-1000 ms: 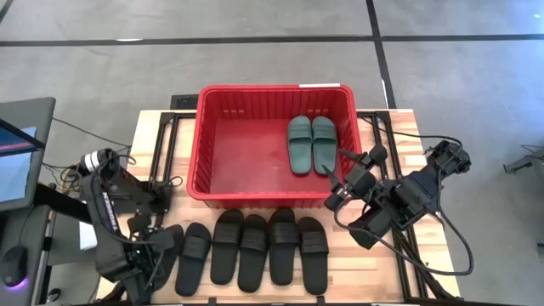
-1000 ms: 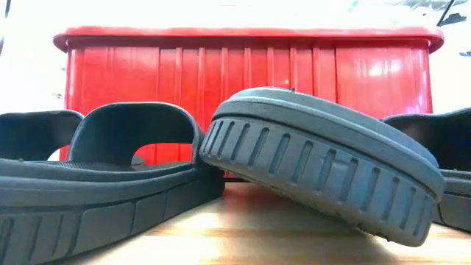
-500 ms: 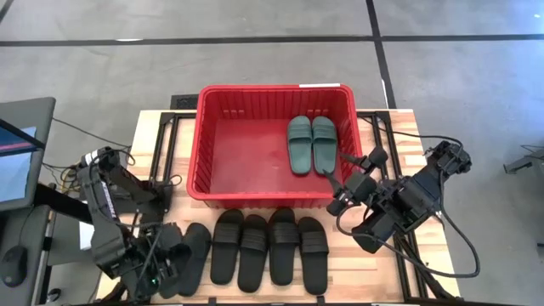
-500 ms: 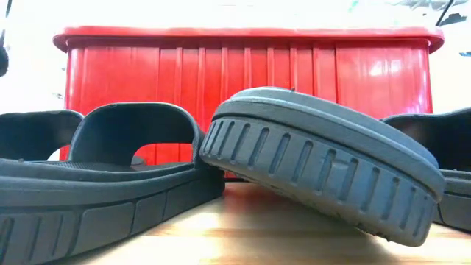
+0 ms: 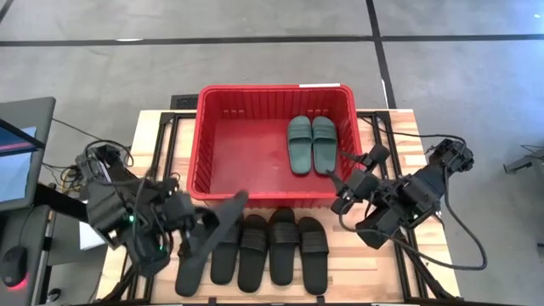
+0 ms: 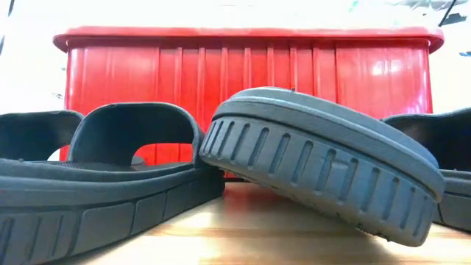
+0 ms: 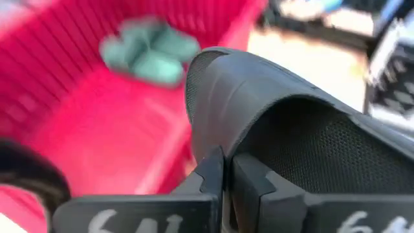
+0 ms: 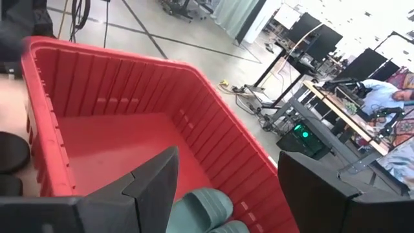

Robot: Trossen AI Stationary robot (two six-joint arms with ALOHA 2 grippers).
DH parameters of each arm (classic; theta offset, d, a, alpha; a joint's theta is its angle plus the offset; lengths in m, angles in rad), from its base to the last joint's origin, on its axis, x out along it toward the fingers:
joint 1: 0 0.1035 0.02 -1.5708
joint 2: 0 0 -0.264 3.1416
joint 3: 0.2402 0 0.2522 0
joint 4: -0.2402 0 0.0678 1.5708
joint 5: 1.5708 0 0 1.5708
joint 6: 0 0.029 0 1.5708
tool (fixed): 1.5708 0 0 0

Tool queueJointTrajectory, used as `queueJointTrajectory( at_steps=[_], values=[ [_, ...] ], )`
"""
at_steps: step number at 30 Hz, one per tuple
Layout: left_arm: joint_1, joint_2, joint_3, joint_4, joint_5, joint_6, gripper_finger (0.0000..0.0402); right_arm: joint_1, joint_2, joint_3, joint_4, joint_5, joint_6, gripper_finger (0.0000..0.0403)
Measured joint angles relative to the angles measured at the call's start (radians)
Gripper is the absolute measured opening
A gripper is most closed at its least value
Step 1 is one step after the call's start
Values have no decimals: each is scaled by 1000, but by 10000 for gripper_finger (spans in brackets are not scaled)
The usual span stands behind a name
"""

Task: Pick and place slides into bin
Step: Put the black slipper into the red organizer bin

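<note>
My left gripper (image 5: 189,223) is shut on a black slide (image 5: 223,214) and holds it above the row of black slides (image 5: 270,246) on the table's near side. The held slide's far end points toward the red bin (image 5: 202,144). Two teal slides (image 5: 311,144) lie side by side, soles down, in the bin's right part. My right gripper (image 5: 337,167) is open and empty over the bin's near right corner, close to the teal slides (image 8: 202,208). My left gripper pinches the edge of the black slide's strap (image 7: 223,139) between its two fingers (image 7: 210,171). The fingers come from the table's left side. The slide is lifted clear of the table and tilted, its far end over the bin's near rim.
In the low view one black slide (image 6: 324,165) leans tilted on the strap of its neighbour (image 6: 132,140), in front of the bin's wall (image 6: 250,66). A screen (image 5: 17,157) stands off the table's left. Bare wood shows at the table's right (image 5: 399,136).
My left gripper has taken hold of the leftmost black slide at the table's near left and has gone up and toward the right and far edges, toward the bin. The slide is now lifted clear and tilted.
</note>
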Motion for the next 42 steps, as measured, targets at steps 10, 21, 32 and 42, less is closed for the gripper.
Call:
queueJointTrajectory(
  at_steps=[10,21,32,42],
  values=[
    [318,0,86,0,-199,487,0,-24,-42,0,1,2,7,245],
    [782,0,11,13,-52,928,0,-56,-73,0,9,6,9,222],
    [1099,1,-244,338,161,1269,0,-167,-75,1,66,3,10,205],
    [1246,1,-514,610,260,1475,0,-203,-75,1,70,3,39,197]
  ],
)
